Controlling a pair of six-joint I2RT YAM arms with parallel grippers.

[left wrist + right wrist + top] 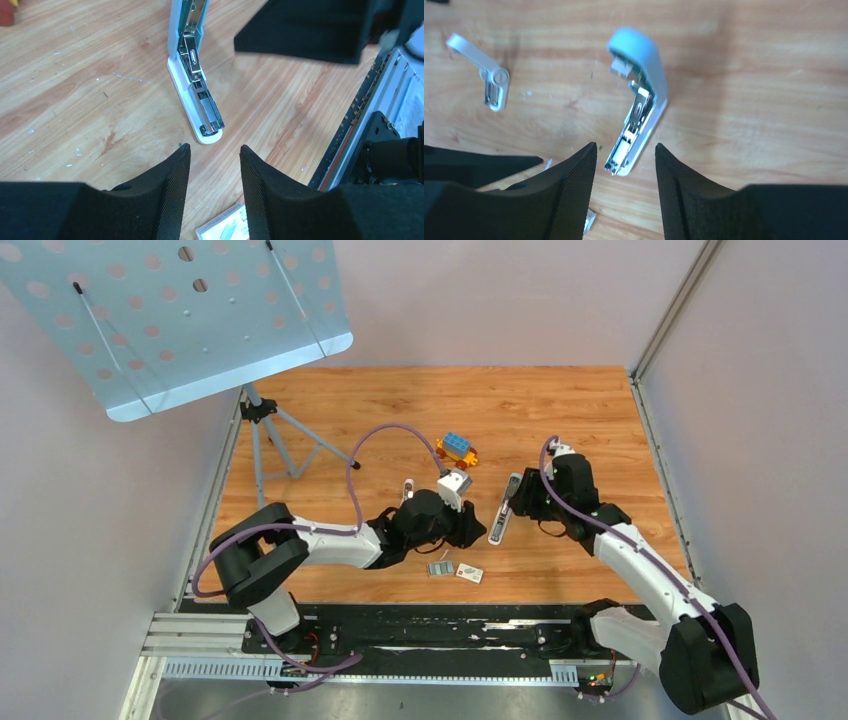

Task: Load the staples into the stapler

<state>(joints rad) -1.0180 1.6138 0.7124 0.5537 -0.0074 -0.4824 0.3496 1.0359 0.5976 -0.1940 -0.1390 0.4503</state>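
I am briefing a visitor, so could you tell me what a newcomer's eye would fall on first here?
The blue-and-white stapler lying swung open mid-table stands out first, with the left end effector and the right end effector open on either side of it. Next come the big perforated metal stand at the far left and the bright toy blocks beyond the stapler, while the small grey staples lie near the front edge.

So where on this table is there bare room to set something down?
Bare wood: the far strip behind the toy blocks, across to the right wall; also the near patch between the white box and the right arm. Crowded: the middle, where the left gripper and right gripper flank the open stapler, staples just nearer.
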